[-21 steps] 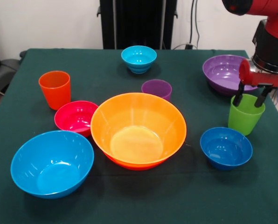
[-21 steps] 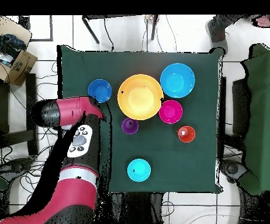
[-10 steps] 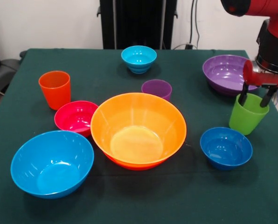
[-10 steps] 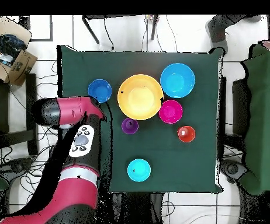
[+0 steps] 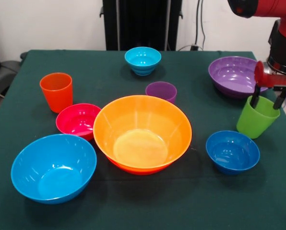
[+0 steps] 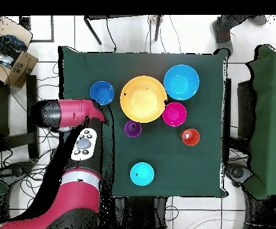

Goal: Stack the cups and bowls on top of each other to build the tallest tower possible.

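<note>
At the table's edge, jaws [image 5: 268,97] drag the tilting lime cup [image 5: 256,117] outward.

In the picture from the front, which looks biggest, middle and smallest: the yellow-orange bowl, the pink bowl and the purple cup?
Largest to smallest:
1. The yellow-orange bowl, by far the widest.
2. The pink bowl.
3. The purple cup. It stands farther back and is partly hidden behind the big bowl, so it may look smaller than it is.

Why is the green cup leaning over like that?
The lime green cup at the table's right edge sits tilted, not flat. The gripper has its fingers at the rim, one dipped inside, which seems to tip it. Everything else stands upright.
</note>
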